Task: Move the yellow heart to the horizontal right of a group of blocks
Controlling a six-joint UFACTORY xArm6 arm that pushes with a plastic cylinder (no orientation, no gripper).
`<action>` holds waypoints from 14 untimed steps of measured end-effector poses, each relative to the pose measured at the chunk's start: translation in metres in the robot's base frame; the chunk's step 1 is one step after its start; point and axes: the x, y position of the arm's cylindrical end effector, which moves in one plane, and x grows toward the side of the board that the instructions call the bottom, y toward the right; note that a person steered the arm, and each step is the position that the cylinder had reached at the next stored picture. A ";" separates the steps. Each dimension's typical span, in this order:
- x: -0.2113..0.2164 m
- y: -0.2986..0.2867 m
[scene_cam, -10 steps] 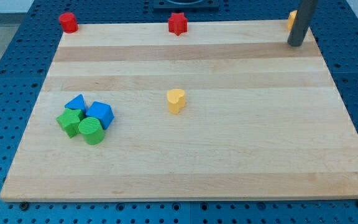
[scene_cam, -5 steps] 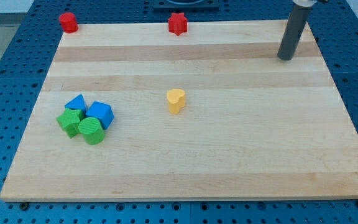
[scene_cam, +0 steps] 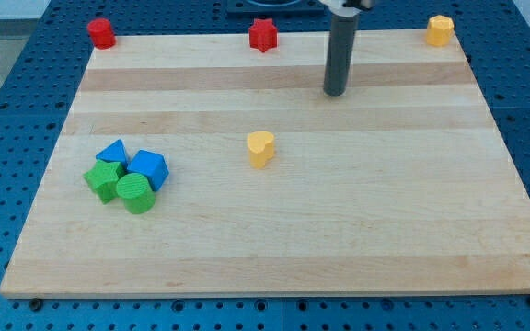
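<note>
The yellow heart (scene_cam: 260, 148) stands near the middle of the wooden board (scene_cam: 339, 230). My tip (scene_cam: 335, 92) rests on the board up and to the right of the heart, well apart from it. A group of blocks lies at the view's left: a blue triangular block (scene_cam: 112, 152), a blue block (scene_cam: 148, 168), a green star-like block (scene_cam: 104, 179) and a green cylinder (scene_cam: 135, 193), packed together. The heart is far to the right of this group and slightly higher.
A red cylinder (scene_cam: 100, 32) sits at the board's top left corner. A red star (scene_cam: 262, 34) sits at the top edge. A yellow-orange block (scene_cam: 440, 28) sits at the top right corner.
My tip has moved left and down from the top right corner toward the middle of the board, uncovering the yellow-orange block. No block has moved.
</note>
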 end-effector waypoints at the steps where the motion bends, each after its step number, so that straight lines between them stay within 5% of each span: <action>1: 0.004 -0.029; 4: 0.004 -0.115; 9: 0.057 -0.158; 12: 0.127 -0.140; 14: 0.106 -0.136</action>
